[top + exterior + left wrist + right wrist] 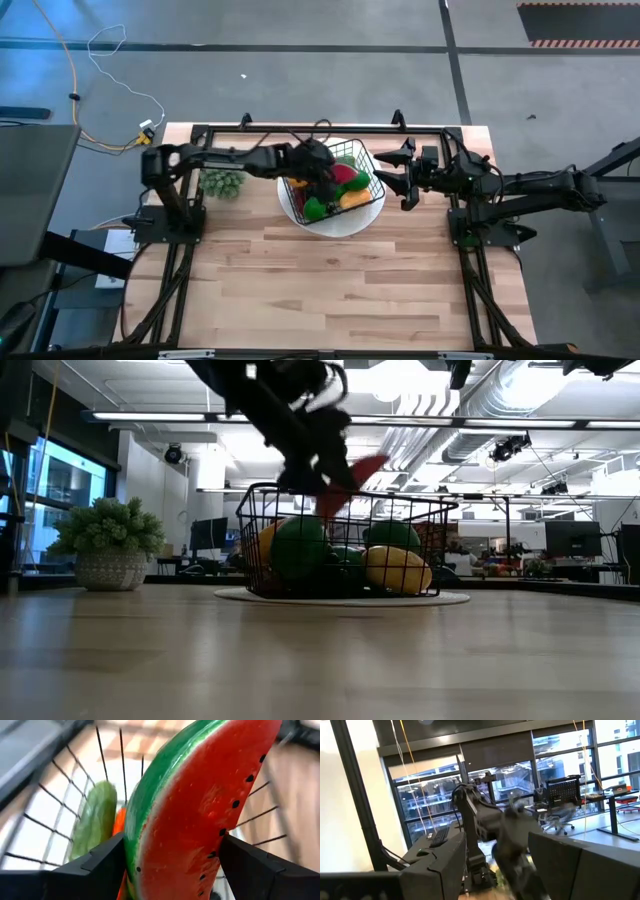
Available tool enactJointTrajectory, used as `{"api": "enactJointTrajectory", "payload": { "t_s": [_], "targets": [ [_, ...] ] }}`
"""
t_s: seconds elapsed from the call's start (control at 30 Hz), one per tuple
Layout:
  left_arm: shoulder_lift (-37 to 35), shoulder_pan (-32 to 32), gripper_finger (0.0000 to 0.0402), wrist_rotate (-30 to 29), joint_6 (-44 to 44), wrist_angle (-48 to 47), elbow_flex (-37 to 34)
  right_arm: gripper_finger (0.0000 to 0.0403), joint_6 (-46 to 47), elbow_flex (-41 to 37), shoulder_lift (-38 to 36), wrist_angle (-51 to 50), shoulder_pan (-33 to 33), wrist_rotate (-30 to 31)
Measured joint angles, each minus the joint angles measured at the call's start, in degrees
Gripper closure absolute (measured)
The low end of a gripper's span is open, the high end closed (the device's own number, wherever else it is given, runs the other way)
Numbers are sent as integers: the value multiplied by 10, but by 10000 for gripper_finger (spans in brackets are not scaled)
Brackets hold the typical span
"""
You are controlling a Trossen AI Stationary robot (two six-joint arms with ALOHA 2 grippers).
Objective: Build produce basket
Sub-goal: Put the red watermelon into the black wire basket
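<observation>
Red and green fill my left wrist view: the watermelon slice (200, 810) is clamped between the left gripper's (170, 865) dark fingers (95, 870), one pressed on the green rind, the other on the red flesh. From above I see that gripper over the black wire basket (365, 160) at upper centre of the frame, the slice hanging above the basket's middle. In the low view the slice (350, 485) sits just above the basket's rim (340, 488), tilted, with the arm coming down from the upper left.

The basket rests on a round white plate (345, 222) on the wooden surface (330, 290). Inside it I can make out a green fruit (298, 550), a yellow one (398, 568) and what may be a cucumber (95, 820), though the mesh blurs it.

The right gripper (392, 175) waits just right of the basket, its fingers parted and holding nothing. A small potted plant (222, 183) stands at the left, beside the left arm.
</observation>
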Motion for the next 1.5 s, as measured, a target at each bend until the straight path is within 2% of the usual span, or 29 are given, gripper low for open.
{"api": "enactJointTrajectory", "payload": {
  "t_s": [0.37,1.03,1.23,1.4,1.5],
  "targets": [
    [60,-9,128,2,-14,-3,1,206,0,0,0,-15,0,-1],
    [66,-8,124,1,6,1,1,206,2,0,0,-22,0,-1],
    [66,2,71,2,-12,-5,0,206,5,0,0,-22,0,-1],
    [60,21,14,36,-18,-21,0,206,5,0,0,-22,0,-1],
    [50,32,7,56,-19,-28,0,206,5,0,0,-21,0,-1]
  ]
}}
